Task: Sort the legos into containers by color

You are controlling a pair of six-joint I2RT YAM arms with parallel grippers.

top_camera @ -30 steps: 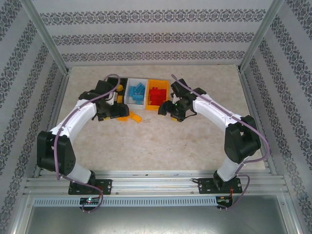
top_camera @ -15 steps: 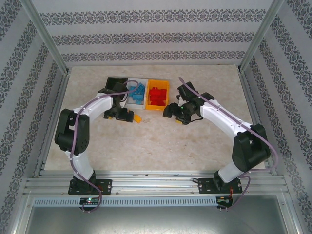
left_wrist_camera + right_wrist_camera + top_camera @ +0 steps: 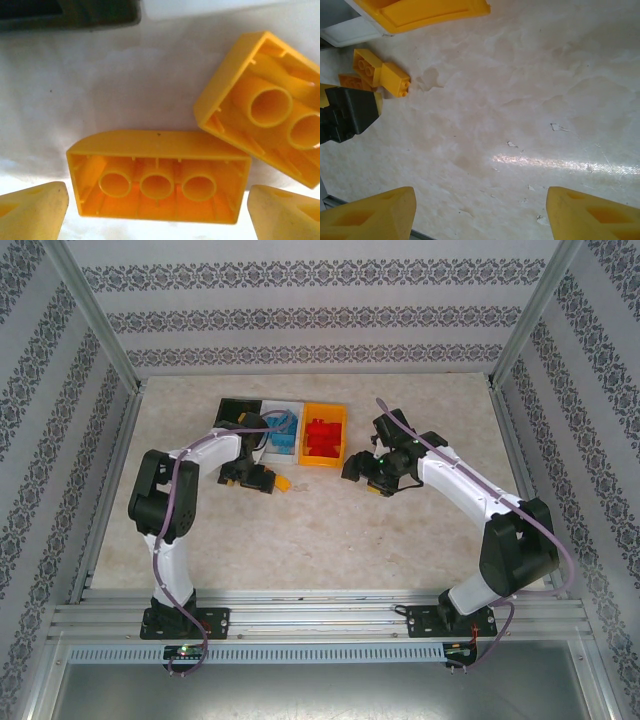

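Three yellow legos lie on the table just in front of the containers. In the left wrist view one upside-down yellow brick sits between the fingertips of my open left gripper, and a second yellow brick lies beside it to the right. From above, the left gripper hangs low over the yellow bricks. The black bin, the white bin with blue bricks and the orange bin with red bricks stand in a row. My right gripper is open over bare table.
The right wrist view has bare marbled table between the fingers of the right gripper, with the yellow bricks, the left gripper's black body and the orange bin's corner at its upper left. Patterned walls enclose the table.
The left arm's elbow folded back and up while its gripper settled down around a yellow brick, jaws narrowing slightly. The right gripper drifted a little right, away from the bins.
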